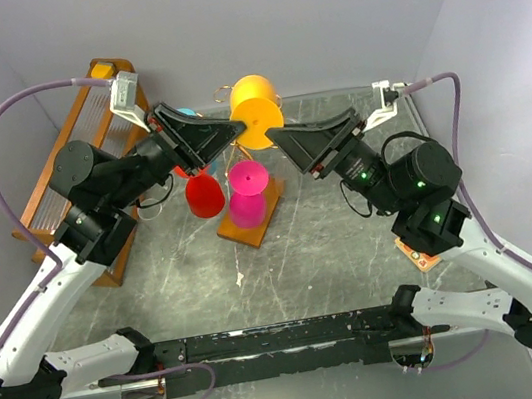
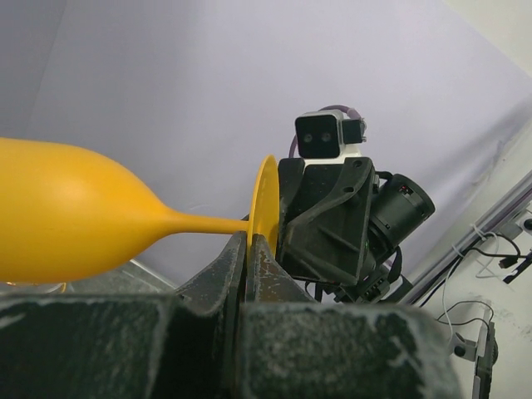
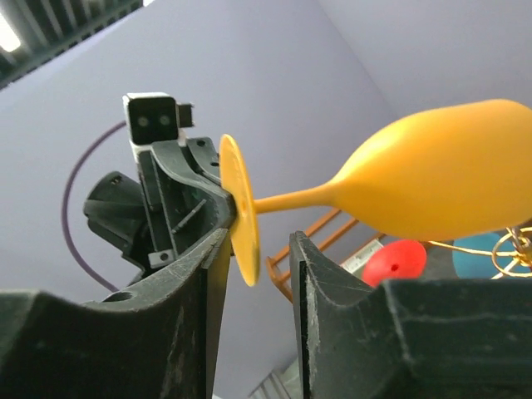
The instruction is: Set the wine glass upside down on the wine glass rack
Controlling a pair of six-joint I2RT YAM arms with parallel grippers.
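Note:
A yellow wine glass (image 1: 255, 108) hangs sideways in the air above the rack, bowl (image 2: 66, 212) pointing away from both arms. My left gripper (image 2: 248, 249) is shut on the edge of its round foot (image 2: 266, 199). My right gripper (image 3: 259, 241) faces it from the other side. Its jaws stand apart with the foot (image 3: 239, 208) between them, close to the left finger, with a gap to the right one. The wine glass rack, gold wire (image 1: 221, 93) on a brown wooden base (image 1: 255, 223), stands below and holds a red glass (image 1: 204, 194) and a pink glass (image 1: 247, 190) upside down.
A tall orange-brown slatted wooden frame (image 1: 87, 157) stands at the back left behind my left arm. A blue glass (image 1: 187, 114) peeks out behind the left gripper. Grey walls close in at the back and both sides of the marbled table (image 1: 336, 259).

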